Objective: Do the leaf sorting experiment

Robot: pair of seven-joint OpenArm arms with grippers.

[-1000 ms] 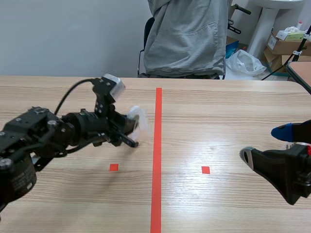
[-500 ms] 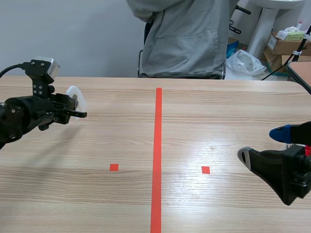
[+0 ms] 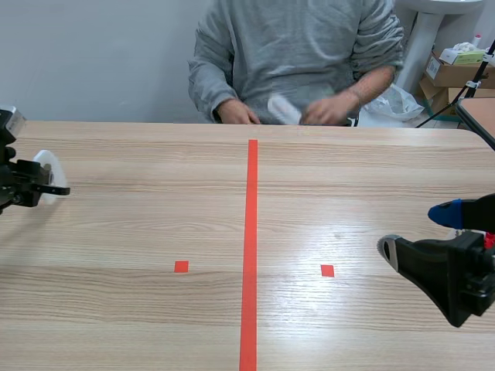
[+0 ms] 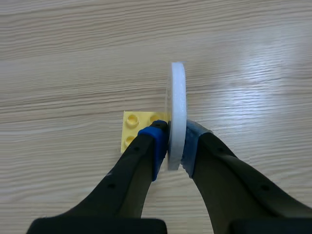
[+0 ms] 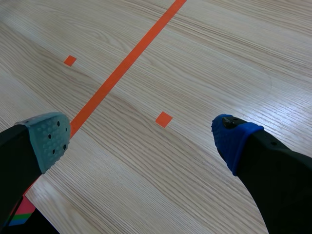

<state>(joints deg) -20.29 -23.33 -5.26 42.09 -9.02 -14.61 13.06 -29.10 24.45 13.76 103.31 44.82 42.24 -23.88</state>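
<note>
At the left edge of the wooden table [image 3: 155,232], the left gripper [image 4: 173,141] pinches a white disc [image 4: 176,105] on edge; only its wrist camera shows a yellow brick [image 4: 132,130] held at the disc's side. The right gripper [image 5: 141,139] gapes wide.

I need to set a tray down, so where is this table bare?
The widest bare wood flanks the tape line, around the two squares, between the left gripper and the right gripper. Crowded: the far edge by the person's hands, and under the left gripper, where a white disc is held together with a yellow brick.
</note>
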